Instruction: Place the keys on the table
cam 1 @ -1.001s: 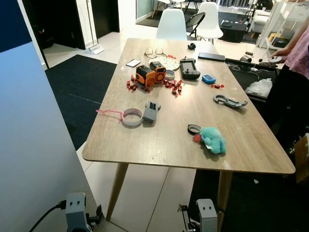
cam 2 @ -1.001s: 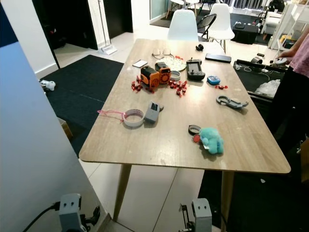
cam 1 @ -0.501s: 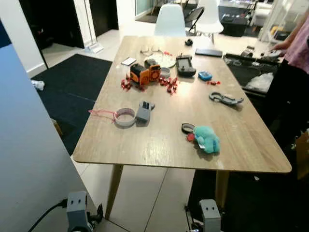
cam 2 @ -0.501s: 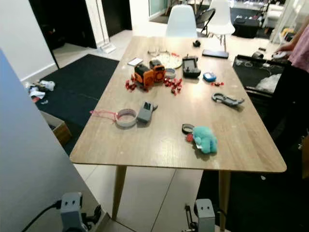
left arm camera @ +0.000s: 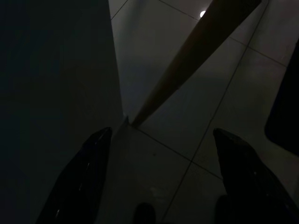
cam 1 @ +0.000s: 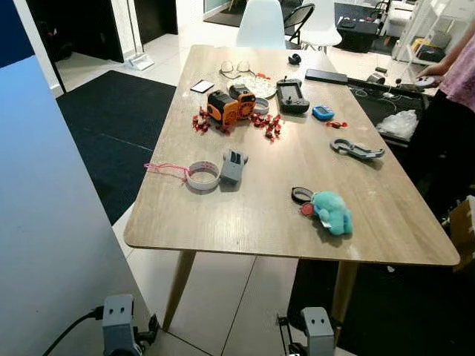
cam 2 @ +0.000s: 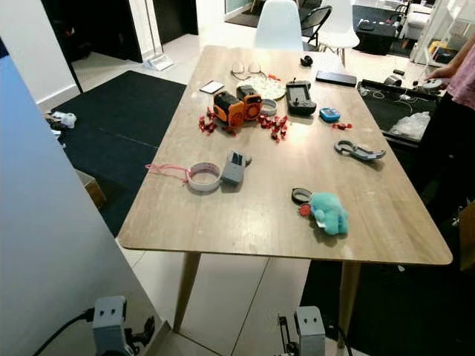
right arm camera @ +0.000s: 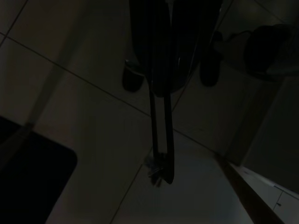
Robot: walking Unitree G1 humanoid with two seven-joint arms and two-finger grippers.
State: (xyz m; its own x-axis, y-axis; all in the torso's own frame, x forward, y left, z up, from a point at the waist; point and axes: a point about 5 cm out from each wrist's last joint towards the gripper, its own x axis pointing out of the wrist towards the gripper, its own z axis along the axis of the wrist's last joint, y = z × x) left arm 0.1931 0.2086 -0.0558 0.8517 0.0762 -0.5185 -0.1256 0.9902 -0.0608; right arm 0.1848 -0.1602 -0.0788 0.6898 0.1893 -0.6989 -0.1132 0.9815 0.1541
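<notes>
The wooden table [cam 1: 252, 215] stands in front of me, its near edge just ahead. My right gripper [right arm camera: 163, 178] hangs low over the tiled floor beside the table, its two black fingers [right arm camera: 159, 121] pressed together. A small pale metallic thing that looks like the keys [right arm camera: 153, 167] hangs from their tips at the far end of a long black strap loop, dim in the shade. My left gripper [left arm camera: 162, 134] hangs idle and open near a slanted table leg [left arm camera: 187, 60]. Both silver wrists [cam 1: 119, 326] [cam 1: 318, 332] show below the table edge.
On the table lie a teal plush with a keyring [cam 1: 331, 212], a tape roll [cam 1: 202, 176], a grey device [cam 1: 231, 166], an orange toy [cam 1: 230, 104], a controller [cam 1: 292, 96] and a carabiner [cam 1: 357, 150]. A person [cam 1: 453, 111] stands at the right. A pale panel [cam 1: 52, 222] rises at my left.
The whole picture swayed left and back, so the camera moved. The things on the table lie as before and both arms still hang low.
</notes>
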